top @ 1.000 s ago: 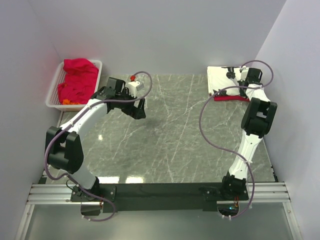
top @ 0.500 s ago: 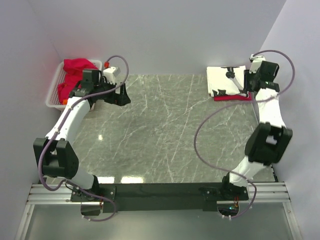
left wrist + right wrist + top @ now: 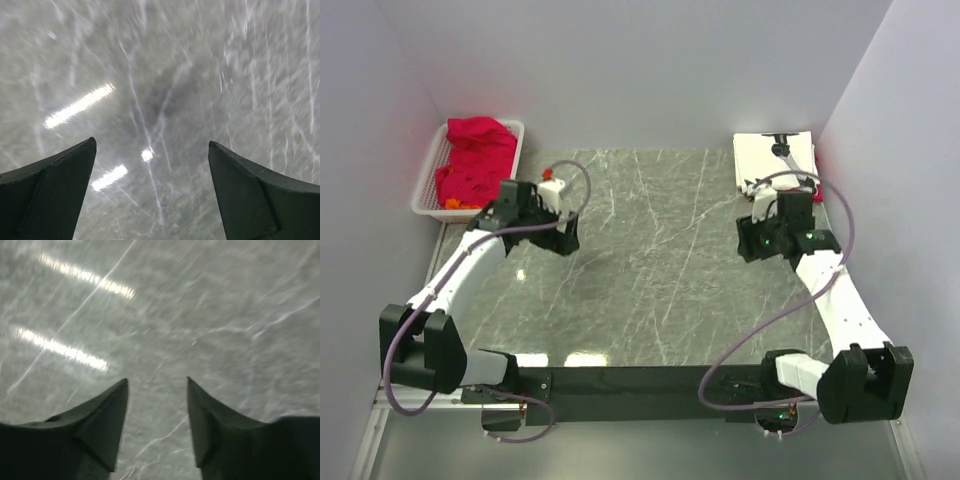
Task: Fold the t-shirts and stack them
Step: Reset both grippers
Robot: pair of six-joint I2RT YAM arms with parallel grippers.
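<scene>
A folded white t-shirt (image 3: 768, 158) lies at the back right corner of the table, with a strip of red cloth showing at its right edge. Crumpled red t-shirts (image 3: 475, 160) fill the white basket (image 3: 428, 190) at the back left. My right gripper (image 3: 748, 241) hovers over bare marble in front of the white t-shirt, apart from it; in the right wrist view the right gripper (image 3: 156, 379) is open and empty. My left gripper (image 3: 566, 236) hangs over the table to the right of the basket; in the left wrist view the left gripper (image 3: 151, 142) stands wide open with nothing between its fingers.
The grey marble table (image 3: 650, 270) is walled in at the back and on both sides. The right arm's elbow (image 3: 865, 385) juts out at the near right corner. Purple cables loop off both arms.
My right gripper has let go and opened, drawing back from the stack toward the near left. The left arm swung toward the basket, then came back a little over the table.
</scene>
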